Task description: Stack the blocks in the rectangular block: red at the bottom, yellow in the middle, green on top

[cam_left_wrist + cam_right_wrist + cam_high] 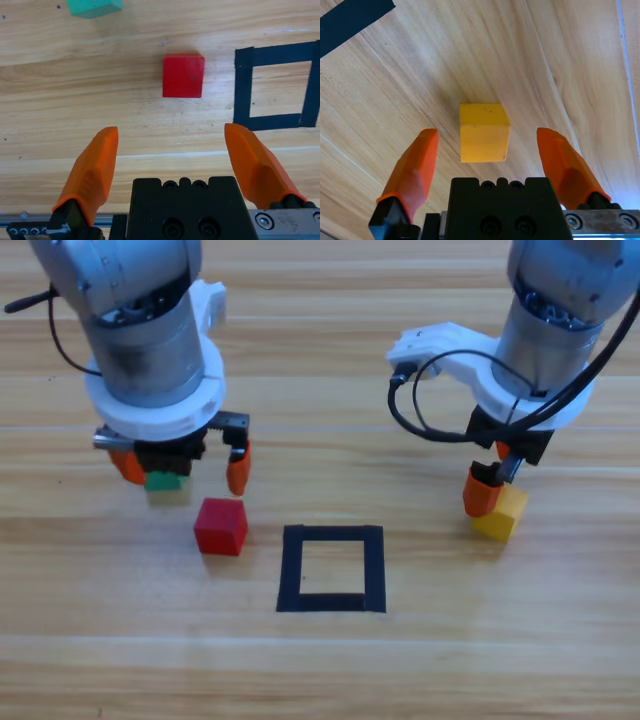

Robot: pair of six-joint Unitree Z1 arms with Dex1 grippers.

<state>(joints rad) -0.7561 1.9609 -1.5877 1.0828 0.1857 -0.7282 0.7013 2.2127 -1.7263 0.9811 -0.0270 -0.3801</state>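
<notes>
High view, from the left: the left gripper (183, 462) hangs over the wooden table (100, 640) with its orange jaws spread wide and nothing between them. The green cube (163, 481) peeks out from under its black body, mostly covered by the arm above. Just right of it and a little nearer the bottom edge sits the red cube (221, 526), flat on the wood, close to the gripper's right-hand jaw but apart from it. In the left wrist view the red cube (183, 75) lies ahead of the parted jaws, not between them, with the green cube (94, 7) at the upper left edge and the tape square (243, 85) at the right. Next along the table is the black tape square (331, 568), holding only bare wood, with the red cube just beside its left strip, not touching. Farthest right, the right gripper (493, 485) is lowered over the yellow cube (501, 513), well apart from the square. The right wrist view shows the yellow cube (484, 131) between the spread jaws, with a clear gap of wood on each side, so it is not gripped.
</notes>
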